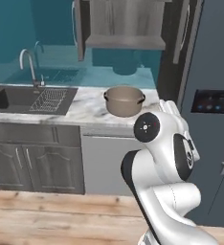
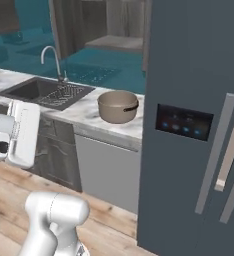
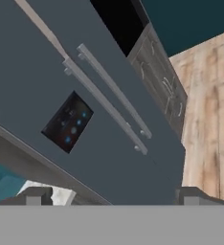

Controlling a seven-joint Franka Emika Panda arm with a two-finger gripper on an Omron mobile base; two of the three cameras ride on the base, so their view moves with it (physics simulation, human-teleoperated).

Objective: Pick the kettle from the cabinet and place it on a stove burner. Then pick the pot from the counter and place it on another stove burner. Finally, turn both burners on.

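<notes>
The tan pot [image 1: 125, 100] with pale inside and two dark side handles sits upright on the marble tabletop [image 1: 87, 107]. The fingers [image 3: 37, 195] stand wide apart, empty.

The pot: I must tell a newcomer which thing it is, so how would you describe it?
Find the tall dark grey fridge and the white-grey marble counter beside it. Between fridge and dark sink stands the wide round tan-beige pot with small dark side handles, the one loose vessel on the slab.

Teal wall [image 1: 8, 43], wooden floor [image 1: 47, 215], dark fridge [image 2: 189, 75].
</notes>
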